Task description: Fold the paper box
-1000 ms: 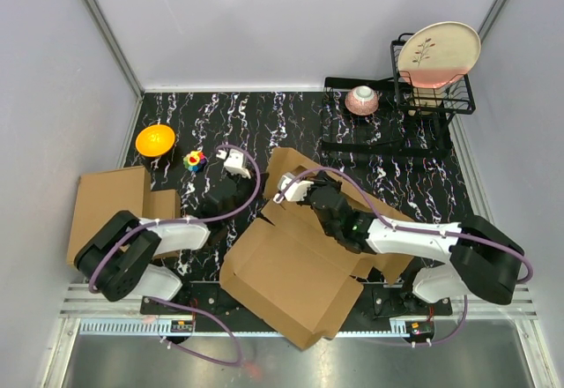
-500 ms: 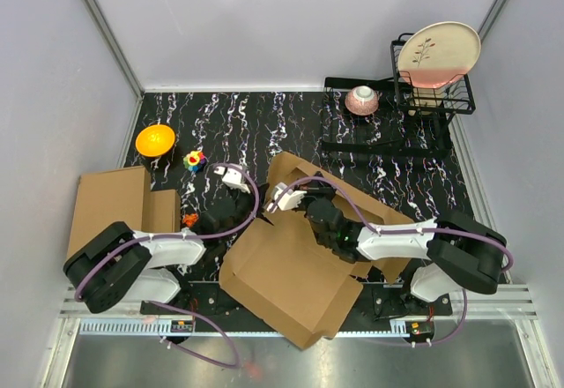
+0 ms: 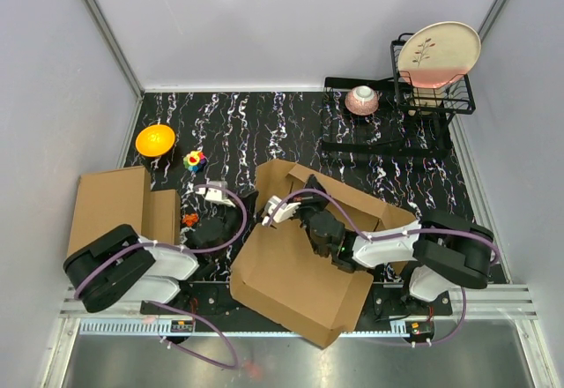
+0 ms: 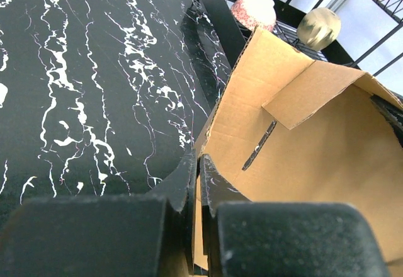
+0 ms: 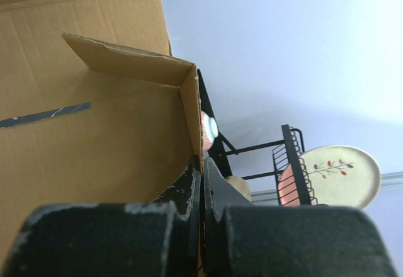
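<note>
The paper box (image 3: 295, 273) is a big brown die-cut cardboard sheet in the middle of the table, with its far flaps raised. My left gripper (image 3: 250, 205) is at the box's left rear corner. In the left wrist view the left gripper (image 4: 199, 163) is shut on the thin edge of the paper box (image 4: 302, 138), one finger on each side of the wall. My right gripper (image 3: 304, 205) is over the box's back part. The right wrist view shows the right gripper (image 5: 202, 163) shut on an upright wall of the paper box (image 5: 94, 132).
A stack of closed cardboard boxes (image 3: 115, 207) lies at the left. An orange bowl (image 3: 155, 139) and a small coloured toy (image 3: 194, 160) sit at the back left. A black rack with a plate (image 3: 438, 53) and a pink bowl (image 3: 362, 100) stand at the back right.
My left gripper has moved to the box's left rear edge and shut on it. The right gripper has moved left with its wall, and the far flaps now stand higher.
</note>
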{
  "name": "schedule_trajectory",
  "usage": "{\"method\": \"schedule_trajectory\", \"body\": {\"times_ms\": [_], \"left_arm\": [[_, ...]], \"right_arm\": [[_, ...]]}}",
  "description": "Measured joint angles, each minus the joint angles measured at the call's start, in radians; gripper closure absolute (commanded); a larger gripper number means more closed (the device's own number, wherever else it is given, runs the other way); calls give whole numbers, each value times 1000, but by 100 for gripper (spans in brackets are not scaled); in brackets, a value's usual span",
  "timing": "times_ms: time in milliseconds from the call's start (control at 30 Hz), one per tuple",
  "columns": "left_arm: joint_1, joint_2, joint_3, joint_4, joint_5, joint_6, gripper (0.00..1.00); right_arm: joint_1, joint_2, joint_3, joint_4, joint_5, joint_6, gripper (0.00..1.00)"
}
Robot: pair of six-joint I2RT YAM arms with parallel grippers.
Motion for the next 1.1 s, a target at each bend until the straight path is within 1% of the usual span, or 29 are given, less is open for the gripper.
{"method": "schedule_trajectory", "body": {"times_ms": [167, 267, 333, 367, 400, 433, 500, 533, 567, 633, 733, 800, 833, 867, 900, 967, 1033, 1100], "left_arm": [[-7, 84, -11, 93, -18, 1, 99], [-7, 146, 5, 131, -27, 13, 98], [-7, 190, 39, 143, -34, 32, 90], [-7, 209, 58, 145, -35, 44, 83], [-7, 223, 76, 143, -37, 56, 67], [-7, 228, 83, 140, -40, 62, 57], [-7, 224, 78, 122, -55, 70, 41], [-8, 213, 67, 113, -67, 71, 30], [-8, 193, 48, 107, -79, 66, 27], [-8, 124, 5, 89, -116, 52, 23], [-11, -51, -31, 23, -169, -19, 24], [-14, -198, -31, -65, -189, -79, 31], [-14, -246, -31, -97, -192, -101, 35], [-14, -284, -32, -124, -192, -124, 40], [-14, -301, -31, -132, -186, -142, 42], [-15, -285, -32, -134, -159, -164, 44], [-16, -226, -30, -126, -96, -169, 48], [-16, -134, -15, -145, -24, -179, 50]], "right_arm": [[9, 64, -2, 156, 27, -117, 100], [16, 103, 0, 217, 42, -199, 100], [17, 124, 3, 240, 58, -242, 100], [16, 134, 5, 251, 72, -259, 100], [16, 140, 6, 259, 82, -274, 100], [16, 143, 6, 265, 94, -284, 100], [14, 143, 6, 274, 120, -296, 100], [13, 143, 6, 279, 132, -298, 100], [11, 143, 6, 284, 143, -300, 100], [10, 143, 6, 290, 158, -300, 100], [10, 143, 6, 291, 168, -300, 100], [10, 142, 6, 291, 174, -297, 100], [10, 142, 6, 292, 175, -296, 100], [10, 142, 6, 293, 176, -291, 100], [10, 142, 6, 294, 176, -287, 100], [10, 142, 6, 295, 176, -277, 100], [10, 142, 6, 298, 176, -263, 100], [10, 140, 6, 299, 175, -242, 100]]}}
